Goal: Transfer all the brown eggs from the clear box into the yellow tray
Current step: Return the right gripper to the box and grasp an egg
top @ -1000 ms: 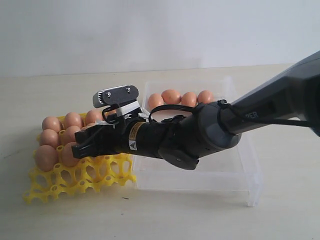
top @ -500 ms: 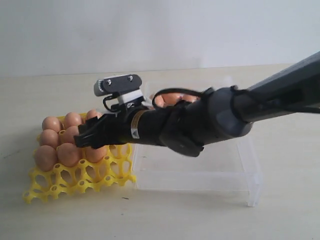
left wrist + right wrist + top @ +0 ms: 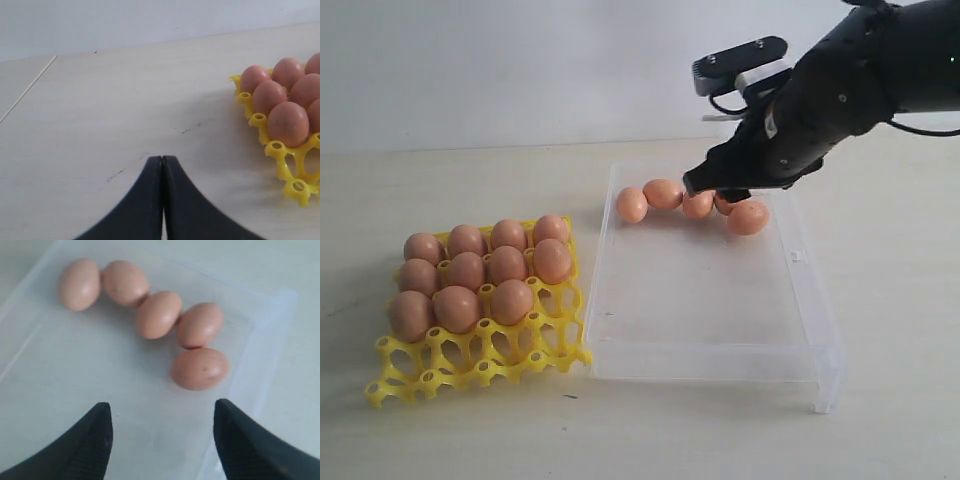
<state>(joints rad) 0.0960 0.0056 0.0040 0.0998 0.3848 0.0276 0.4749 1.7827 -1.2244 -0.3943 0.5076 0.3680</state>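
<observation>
**A:** One wide pale tabletop carries everything. What has changed on it?

**B:** The black right arm. A second ago it lay stretched over the bright yellow lattice egg tray. Now it hangs above the one o'clock corner of the shallow clear plastic box. I'd say a delivery is just finished.

**A:** And the box?

**B:** Its floor is mostly bare, with low walls all round. The tray sits just beside its nine o'clock wall.

**A:** How full is the tray?

**B:** Eleven seated and five cells free: the whole six o'clock row and one cell above it, at the tray's three o'clock edge.

**A:** The grippers?

**B:** The right gripper has its jaws spread wide with nothing between them. The left gripper is pressed together and empty, over bare table near a tray corner.

**A:** And what remains?

**B:** Five smooth oval brown eggs, touching in a curved string along the box's twelve o'clock wall. The end one lies close to the three o'clock wall, so a finger has little room on that side. The open floor toward six o'clock looks the freer way in
</observation>
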